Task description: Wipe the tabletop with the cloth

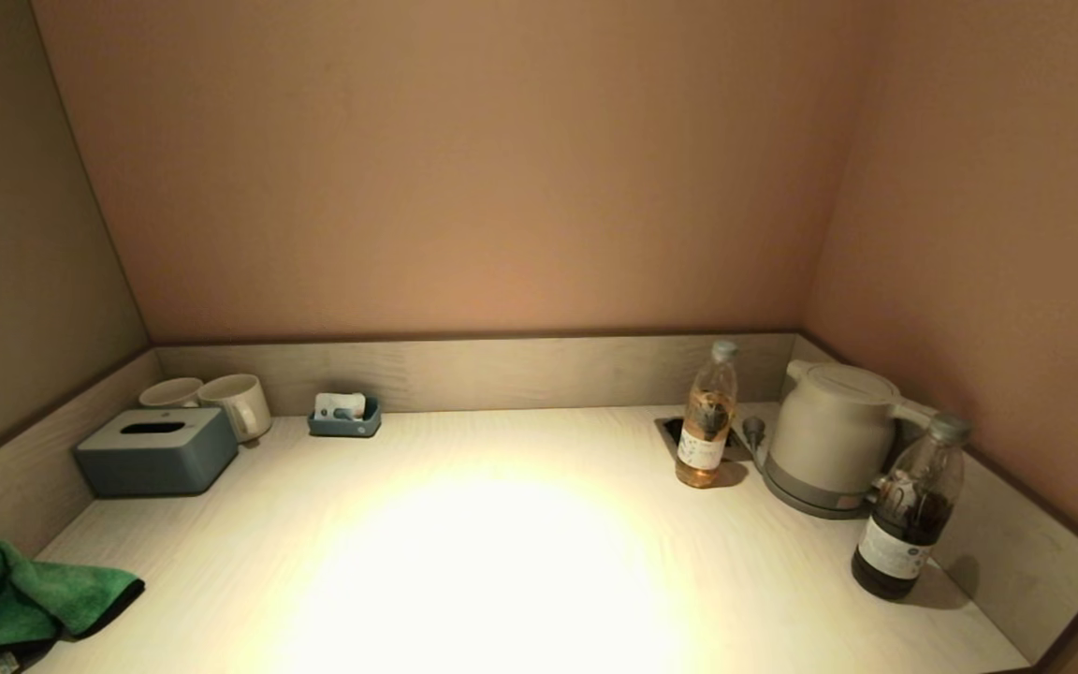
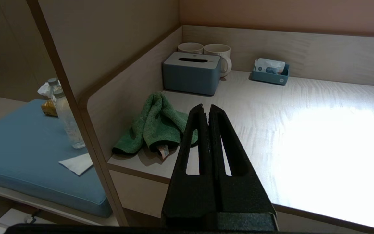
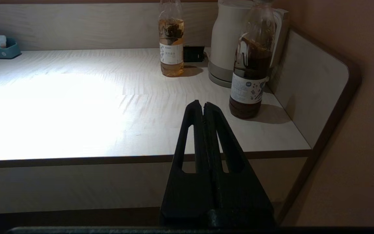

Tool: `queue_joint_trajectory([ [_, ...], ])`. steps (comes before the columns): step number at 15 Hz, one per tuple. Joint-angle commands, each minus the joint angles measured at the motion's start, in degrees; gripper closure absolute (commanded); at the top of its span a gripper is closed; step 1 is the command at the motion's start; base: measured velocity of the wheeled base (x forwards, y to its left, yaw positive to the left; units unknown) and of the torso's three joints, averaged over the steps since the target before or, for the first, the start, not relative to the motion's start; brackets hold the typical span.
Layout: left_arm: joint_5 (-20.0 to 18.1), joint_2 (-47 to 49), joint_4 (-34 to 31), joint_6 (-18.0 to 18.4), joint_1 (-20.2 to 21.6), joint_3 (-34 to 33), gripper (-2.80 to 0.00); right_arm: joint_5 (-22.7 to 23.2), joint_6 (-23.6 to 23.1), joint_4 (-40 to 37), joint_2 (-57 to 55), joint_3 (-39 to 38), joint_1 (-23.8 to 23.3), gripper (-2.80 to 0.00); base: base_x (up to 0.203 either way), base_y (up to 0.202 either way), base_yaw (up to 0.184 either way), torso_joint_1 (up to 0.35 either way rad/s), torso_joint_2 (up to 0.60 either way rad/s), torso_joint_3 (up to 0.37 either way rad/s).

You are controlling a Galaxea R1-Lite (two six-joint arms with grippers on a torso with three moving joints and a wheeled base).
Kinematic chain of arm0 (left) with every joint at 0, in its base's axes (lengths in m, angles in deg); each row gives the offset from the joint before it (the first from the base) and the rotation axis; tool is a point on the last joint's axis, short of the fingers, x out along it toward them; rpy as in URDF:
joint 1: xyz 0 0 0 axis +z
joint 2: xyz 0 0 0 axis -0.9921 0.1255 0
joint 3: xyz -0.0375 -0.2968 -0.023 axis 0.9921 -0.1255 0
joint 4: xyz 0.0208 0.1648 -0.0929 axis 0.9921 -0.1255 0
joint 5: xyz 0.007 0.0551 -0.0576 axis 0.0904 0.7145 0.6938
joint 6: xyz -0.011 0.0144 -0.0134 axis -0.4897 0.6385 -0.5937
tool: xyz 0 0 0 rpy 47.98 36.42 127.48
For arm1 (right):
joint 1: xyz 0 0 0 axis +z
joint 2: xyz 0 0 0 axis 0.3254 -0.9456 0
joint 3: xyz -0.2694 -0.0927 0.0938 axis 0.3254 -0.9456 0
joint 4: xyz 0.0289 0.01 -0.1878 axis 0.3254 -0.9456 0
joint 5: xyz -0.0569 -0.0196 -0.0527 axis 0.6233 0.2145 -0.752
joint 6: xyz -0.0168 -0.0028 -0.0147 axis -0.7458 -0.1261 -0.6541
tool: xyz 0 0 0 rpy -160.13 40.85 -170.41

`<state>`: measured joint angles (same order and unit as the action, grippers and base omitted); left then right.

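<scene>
A crumpled green cloth (image 1: pixel 20 599) lies at the front left corner of the pale wooden tabletop (image 1: pixel 502 562), against the left side panel; it also shows in the left wrist view (image 2: pixel 154 125). My left gripper (image 2: pixel 206 107) is shut and empty, held off the table's front edge, a little right of the cloth. My right gripper (image 3: pixel 203 104) is shut and empty, held off the front edge near the right end, short of the dark bottle (image 3: pixel 252 65). Neither gripper shows in the head view.
Along the back stand a grey-blue tissue box (image 1: pixel 157 452), two mugs (image 1: pixel 221 401) and a small blue tray (image 1: pixel 344 417). At the right are a tea bottle (image 1: pixel 707 421), a white kettle (image 1: pixel 829 435) and the dark bottle (image 1: pixel 913 510). Raised panels border three sides.
</scene>
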<state>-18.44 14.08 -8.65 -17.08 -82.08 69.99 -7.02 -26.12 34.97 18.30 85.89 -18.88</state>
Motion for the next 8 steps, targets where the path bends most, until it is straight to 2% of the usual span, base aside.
queue_joint_trajectory([
  [1, 0.0, -4.09, -0.27, 0.18, -0.07, -1.52, 0.0, 0.01, -0.01, 0.03, -0.07, 0.0, -0.02, 0.0, 0.0, 0.0, 0.0, 0.0, 0.0, 0.0],
  [2, -0.55, -4.68, -0.42, 0.49, -0.09, -1.97, 0.0, 0.01, -0.01, 0.03, -0.07, 0.0, 0.07, 0.0, 0.0, 0.0, 0.0, 0.0, 0.0, 0.0],
  [4, -4.5, -8.81, -0.67, 1.63, -0.11, -2.63, 0.0, 0.01, -0.01, 0.03, -0.07, 0.0, 0.07, 0.0, 0.0, 0.0, 0.0, 0.0, 0.0, 0.0],
  [5, -8.77, -9.44, -0.4, 2.09, -0.15, -3.3, 0.0, 0.01, -0.01, 0.03, -0.07, 0.0, 0.07, 0.0, 0.0, 0.0, 0.0, 0.0, 0.0, 0.0],
  [7, -9.61, -9.6, -0.25, 2.35, -0.18, -3.6, 0.0, 0.01, -0.01, 0.03, -0.07, 0.0, 0.07, 0.0, 0.0, 0.0, 0.0, 0.0, 0.0, 0.0],
  [8, -11.21, -9.6, -0.22, 3.53, -0.15, -4.12, 0.0, 0.01, -0.01, 0.03, -0.07, 0.0, 0.07, 0.0, 0.0, 0.0, 0.0, 0.0, 0.0, 0.0],
])
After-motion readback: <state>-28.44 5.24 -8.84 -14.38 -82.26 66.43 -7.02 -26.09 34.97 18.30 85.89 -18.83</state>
